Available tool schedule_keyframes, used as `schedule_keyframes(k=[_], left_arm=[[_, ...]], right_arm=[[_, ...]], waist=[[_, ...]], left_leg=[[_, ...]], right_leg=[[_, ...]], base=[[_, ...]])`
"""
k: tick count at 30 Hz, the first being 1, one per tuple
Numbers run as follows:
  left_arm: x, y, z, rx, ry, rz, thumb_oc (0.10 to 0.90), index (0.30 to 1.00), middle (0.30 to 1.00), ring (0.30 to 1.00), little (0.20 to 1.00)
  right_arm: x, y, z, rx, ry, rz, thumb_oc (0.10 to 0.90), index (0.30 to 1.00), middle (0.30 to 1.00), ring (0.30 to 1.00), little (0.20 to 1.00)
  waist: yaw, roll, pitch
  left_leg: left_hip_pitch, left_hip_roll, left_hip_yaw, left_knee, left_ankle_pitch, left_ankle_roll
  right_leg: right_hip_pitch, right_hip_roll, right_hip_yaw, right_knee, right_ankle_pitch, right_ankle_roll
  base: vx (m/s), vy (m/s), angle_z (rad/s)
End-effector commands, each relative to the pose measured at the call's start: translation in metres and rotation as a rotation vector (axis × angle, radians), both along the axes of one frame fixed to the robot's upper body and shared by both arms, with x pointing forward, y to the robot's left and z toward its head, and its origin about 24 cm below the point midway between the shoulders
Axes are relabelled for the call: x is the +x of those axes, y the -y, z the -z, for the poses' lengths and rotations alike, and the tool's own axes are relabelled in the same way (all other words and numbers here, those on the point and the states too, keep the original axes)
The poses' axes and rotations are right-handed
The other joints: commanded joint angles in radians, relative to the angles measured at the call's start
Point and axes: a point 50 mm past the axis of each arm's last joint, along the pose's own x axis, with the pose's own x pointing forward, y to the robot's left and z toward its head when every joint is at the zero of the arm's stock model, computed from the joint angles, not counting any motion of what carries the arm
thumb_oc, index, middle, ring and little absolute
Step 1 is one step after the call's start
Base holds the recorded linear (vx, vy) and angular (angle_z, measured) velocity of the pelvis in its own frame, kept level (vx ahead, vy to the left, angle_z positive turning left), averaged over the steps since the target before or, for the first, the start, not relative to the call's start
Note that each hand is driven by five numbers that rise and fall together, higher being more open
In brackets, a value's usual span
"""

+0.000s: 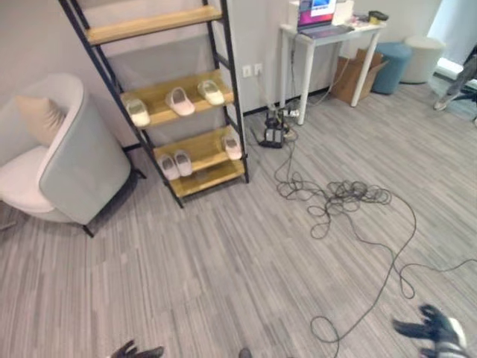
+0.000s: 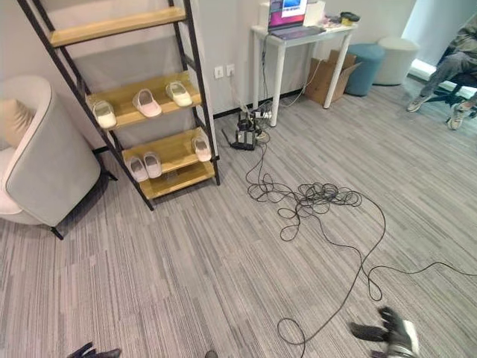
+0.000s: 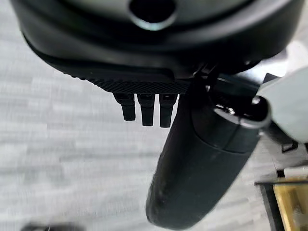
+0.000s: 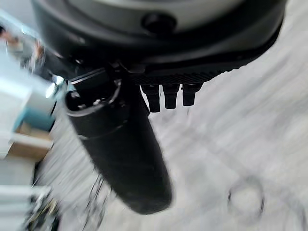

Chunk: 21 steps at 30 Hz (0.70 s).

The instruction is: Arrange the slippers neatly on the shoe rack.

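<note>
From the left eye view, the shoe rack (image 1: 203,144) stands far left, with cream and pink slippers (image 1: 179,101) lined up on its middle and lower shelves. In the right eye view both hands hang near and low over the floor (image 2: 223,253), the left hand (image 2: 93,351) and the right hand (image 2: 393,332). The left wrist view shows that hand's fingers (image 3: 147,110) loose and holding nothing. In the right wrist view, the right hand's fingers (image 4: 169,96) are equally slack and empty.

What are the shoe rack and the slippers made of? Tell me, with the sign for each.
The shoe rack: tan matte boards, apparently wood or wood-look laminate, on thin black bars, likely painted metal. The slippers: pale, smooth and thick-soled, probably moulded foam or rubber; the look leaves it open.
</note>
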Motion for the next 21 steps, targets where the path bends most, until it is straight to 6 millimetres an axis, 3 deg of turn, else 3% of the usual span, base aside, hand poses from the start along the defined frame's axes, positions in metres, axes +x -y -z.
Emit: schedule_keyframes(k=[1,5,7,9,10,11,13,14,15,17,18,19,21], left_arm=[[0.021,0.003,-0.003,0.041,0.037,0.031,0.800,0.900,0.900,0.900,0.900],[0.018,0.018,0.004,0.019,-0.011,0.093,0.800,0.900,0.900,0.900,0.900],[0.013,0.027,0.008,-0.023,-0.029,0.093,0.800,0.900,0.900,0.900,0.900],[0.015,0.031,0.009,-0.038,-0.018,0.108,0.800,0.900,0.900,0.900,0.900],[0.028,0.035,0.007,-0.031,0.004,0.160,0.800,0.900,0.900,0.900,0.900],[0.034,0.041,0.007,-0.031,0.014,0.199,0.800,0.900,0.900,0.900,0.900],[0.034,0.041,0.007,-0.031,0.014,0.199,0.800,0.900,0.900,0.900,0.900],[0.024,0.044,0.009,-0.031,-0.010,0.203,0.800,0.900,0.900,0.900,0.900],[0.019,0.046,0.012,-0.034,-0.028,0.210,0.800,0.900,0.900,0.900,0.900],[0.009,0.047,0.014,-0.036,-0.060,0.198,0.800,0.900,0.900,0.900,0.900],[-0.007,0.047,0.018,-0.064,-0.100,0.140,0.800,0.900,0.900,0.900,0.900],[-0.013,0.047,0.019,-0.071,-0.114,0.107,0.800,0.900,0.900,0.900,0.900],[-0.018,0.043,0.019,-0.055,-0.143,0.107,0.800,0.900,0.900,0.900,0.900]], right_arm=[[0.002,-0.015,0.004,0.014,0.017,-0.051,0.800,0.900,0.900,0.900,0.900],[-0.005,-0.030,0.018,0.057,-0.061,-0.092,0.800,0.900,0.900,0.900,0.900],[-0.005,-0.042,0.025,0.098,-0.085,-0.122,0.800,0.900,0.900,0.900,0.900],[0.007,-0.046,0.020,0.093,-0.061,-0.189,0.800,0.900,0.900,0.900,0.900],[0.014,-0.050,0.017,0.087,-0.042,-0.233,0.800,0.900,0.900,0.900,0.900],[0.015,-0.050,0.018,0.076,-0.060,-0.245,0.800,0.900,0.900,0.900,0.900],[0.015,-0.050,0.018,0.076,-0.060,-0.245,0.800,0.900,0.900,0.900,0.900],[0.013,-0.054,0.021,0.067,-0.089,-0.286,0.800,0.900,0.900,0.900,0.900],[0.013,-0.058,0.022,0.063,-0.103,-0.308,0.800,0.900,0.900,0.900,0.900],[0.021,-0.065,0.023,0.047,-0.119,-0.370,0.800,0.900,0.900,0.900,0.900],[0.025,-0.072,0.023,0.025,-0.133,-0.442,0.800,0.900,0.900,0.900,0.900],[0.021,-0.074,0.026,0.003,-0.154,-0.463,0.800,0.900,0.900,0.900,0.900],[0.016,-0.078,0.030,-0.022,-0.199,-0.509,0.800,0.900,0.900,0.900,0.900]], waist=[[0.010,-0.026,-0.002],[0.010,-0.029,0.007],[0.012,-0.040,0.030],[0.021,-0.060,0.075],[0.031,-0.077,0.121],[0.044,-0.085,0.143],[0.044,-0.084,0.143],[0.072,-0.077,0.127],[0.091,-0.072,0.121],[0.139,-0.077,0.113],[0.158,-0.082,0.099],[0.164,-0.081,0.088],[0.167,-0.105,0.066]], left_leg=[[0.021,-0.004,0.017,-0.007,-0.048,-0.044],[0.018,0.000,0.010,-0.002,-0.053,-0.046],[-0.001,0.011,0.003,0.066,-0.081,-0.051],[-0.080,0.027,0.014,0.232,-0.122,-0.068],[-0.209,0.064,0.036,0.469,-0.081,-0.088],[-0.295,0.059,0.059,0.520,-0.064,-0.075],[-0.297,0.061,0.058,0.526,-0.068,-0.074],[-0.348,0.041,0.103,0.394,-0.071,-0.050],[-0.342,0.031,0.121,0.299,-0.029,-0.055],[-0.380,0.017,0.102,0.178,0.001,-0.062],[-0.345,0.004,0.066,0.127,0.015,-0.053],[-0.337,0.000,0.060,0.131,0.037,-0.043],[-0.330,-0.018,0.067,0.168,0.026,-0.022]], right_leg=[[-0.018,-0.032,0.020,0.013,-0.012,0.082],[-0.024,-0.032,0.005,0.048,-0.036,0.072],[-0.035,-0.035,0.005,0.087,-0.057,0.062],[-0.050,-0.043,0.020,0.118,-0.074,0.047],[-0.044,-0.041,0.021,0.123,-0.081,0.020],[-0.013,-0.034,0.017,0.102,-0.102,0.010],[-0.013,-0.033,0.017,0.102,-0.103,0.010],[0.022,-0.012,0.021,0.077,-0.130,0.025],[0.043,-0.005,0.034,0.070,-0.139,0.031],[0.088,0.003,0.060,0.059,-0.154,0.040],[0.108,0.008,0.076,0.068,-0.173,0.051],[0.114,0.009,0.078,0.079,-0.176,0.056],[0.120,-0.014,0.083,0.128,-0.169,0.071]], base=[[0.02,-0.012,0.33],[0.07,-0.045,0.24],[0.10,-0.117,0.11],[-0.02,-0.168,0.08],[0.14,-0.265,0.16],[0.17,-0.223,0.34],[0.25,-0.048,0.34],[0.51,0.016,-0.03],[0.71,0.045,-0.15],[0.50,0.079,-0.14],[0.49,0.100,-0.40],[0.54,0.141,-0.75],[0.58,0.164,-0.98]])
